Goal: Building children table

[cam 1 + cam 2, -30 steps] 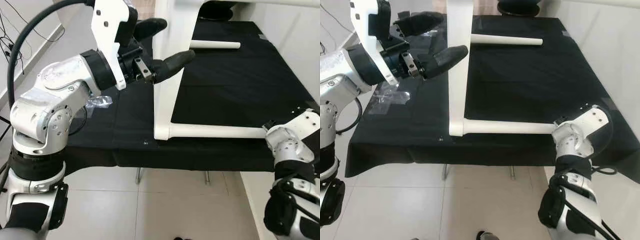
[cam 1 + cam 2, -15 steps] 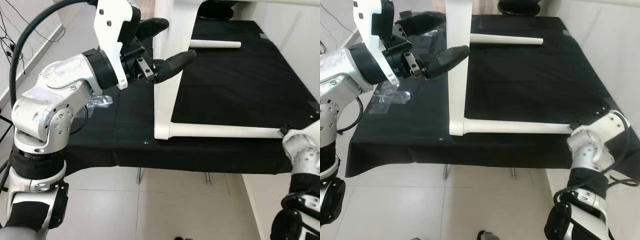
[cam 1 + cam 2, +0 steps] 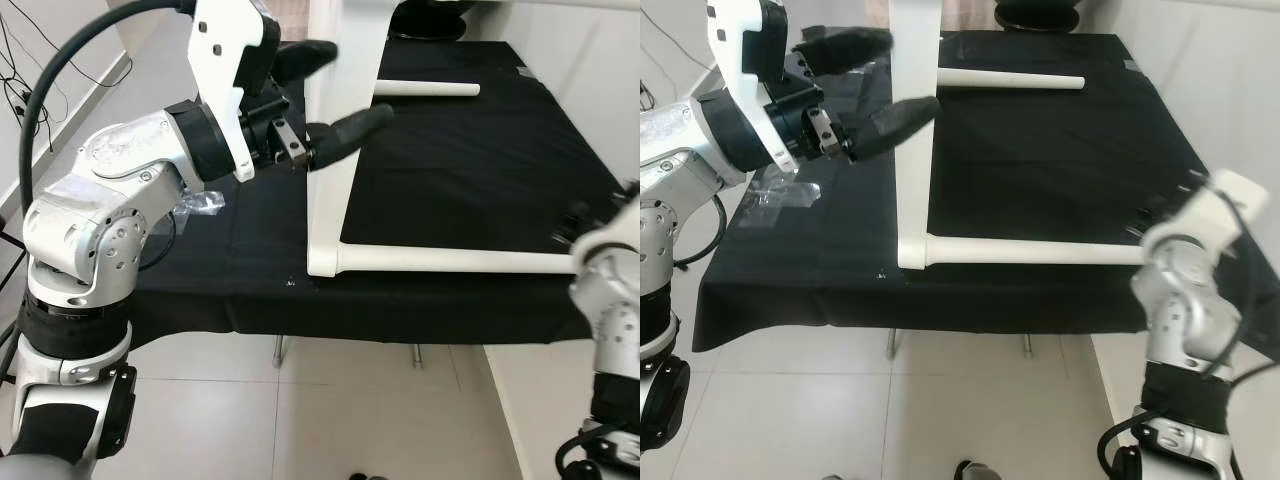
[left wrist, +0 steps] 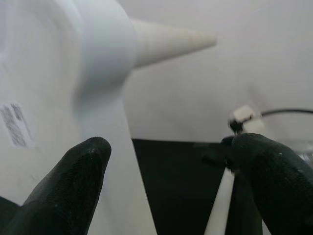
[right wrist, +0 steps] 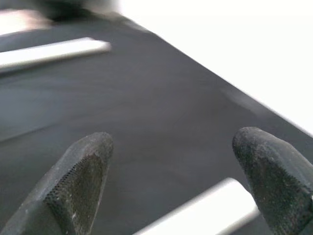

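The white table top stands on its edge on the black-covered workbench. One white leg is fixed to its lower corner and lies along the bench's front edge. Another white leg, fixed to the far lower corner, lies at the back. My left gripper is open, both black fingers in front of the upright top; the left wrist view has the white top beyond the fingertips. My right arm is raised at the bench's right end. Its gripper is open above the cloth, with the front leg just below it.
A crumpled clear plastic bag lies on the cloth at the left. A dark object sits past the bench's far end. A white wall runs along the right side. Cables trail on the tiled floor at the left.
My right arm has lifted from the outer end of the front leg and swung up and to the right. The left gripper and the table top have stayed put.
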